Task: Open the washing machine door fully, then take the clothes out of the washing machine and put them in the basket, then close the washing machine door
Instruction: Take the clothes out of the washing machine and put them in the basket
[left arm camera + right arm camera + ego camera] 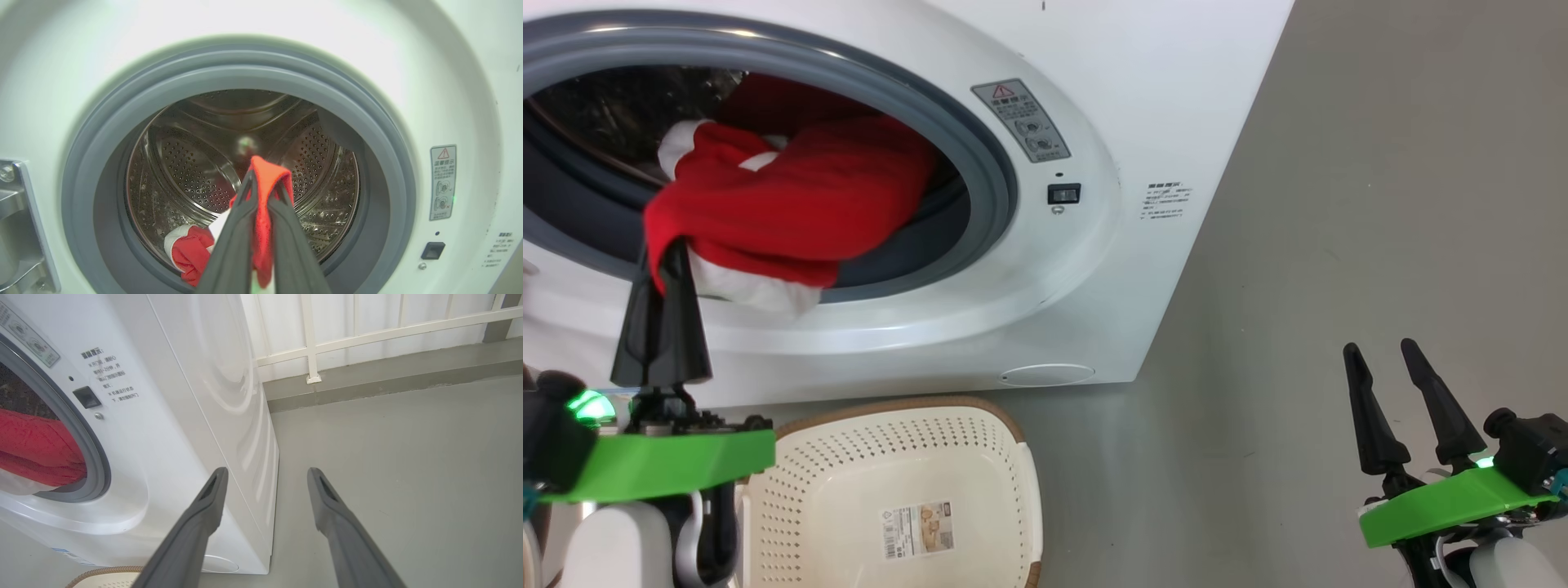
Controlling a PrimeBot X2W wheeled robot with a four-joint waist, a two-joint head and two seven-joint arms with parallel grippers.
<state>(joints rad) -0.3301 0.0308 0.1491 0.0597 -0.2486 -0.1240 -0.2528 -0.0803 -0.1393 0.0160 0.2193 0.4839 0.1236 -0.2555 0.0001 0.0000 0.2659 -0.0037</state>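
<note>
Clothes [792,204], red bundle hanging out of the washing machine [1094,269] mouth, left gripper [667,249] clamped on its lower edge, right gripper [1380,345] spread and empty, well aside, basket [890,411] just below the opening

basket [784,506]: cut off by bottom edge | warning label [1021,121]: print too small to read

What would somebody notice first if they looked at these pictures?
The bright red clothes bulge out of the round mouth of the white washing machine, pinched at their lower left edge by the left gripper. Just below the opening, the cream basket waits on the floor. The right gripper hangs open, far off to the right.
</note>
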